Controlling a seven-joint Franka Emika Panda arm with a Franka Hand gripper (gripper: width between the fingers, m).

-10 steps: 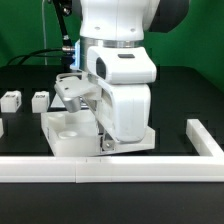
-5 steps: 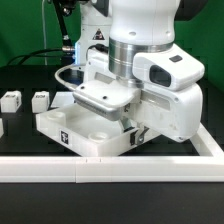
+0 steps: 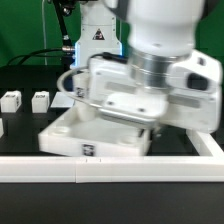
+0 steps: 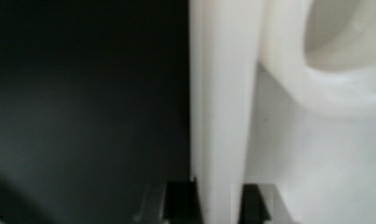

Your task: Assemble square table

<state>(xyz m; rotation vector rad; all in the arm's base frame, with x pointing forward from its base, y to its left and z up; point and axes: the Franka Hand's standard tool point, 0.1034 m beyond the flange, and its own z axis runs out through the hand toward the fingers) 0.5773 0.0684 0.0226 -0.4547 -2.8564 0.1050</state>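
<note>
Swinging across toward the exterior view's right since the earlier frames, the arm (image 3: 160, 60) has brought the square table top (image 3: 70, 135) round with it. The top's tagged side wall (image 3: 88, 150) faces the camera more squarely than it did half a second ago. The arm's white housing fills the upper right of the exterior view, and the end effector's fingers show partly beneath it.

The square table top lies flat on the black tabletop (image 3: 25, 82), directly beneath the end effector and spreading out from it toward the exterior view's left. In the wrist view the end effector (image 4: 219, 205) is clamped narrow on the top's raised rim (image 4: 220, 100). This rim shows as a tall white strip running straight out from between the two dark fingers (image 4: 174, 205). Just beside the rim, on the inner side of the top, the curved wall of a round corner socket (image 4: 336, 60) shows.

The long white border rail (image 3: 40, 170) runs along the tabletop on the camera's side of the end effector, close to the top's tagged wall.

Two small white legs (image 3: 40, 100) (image 3: 12, 100) stand side by side well apart from the end effector, toward the exterior view's left and clear of the top.
</note>
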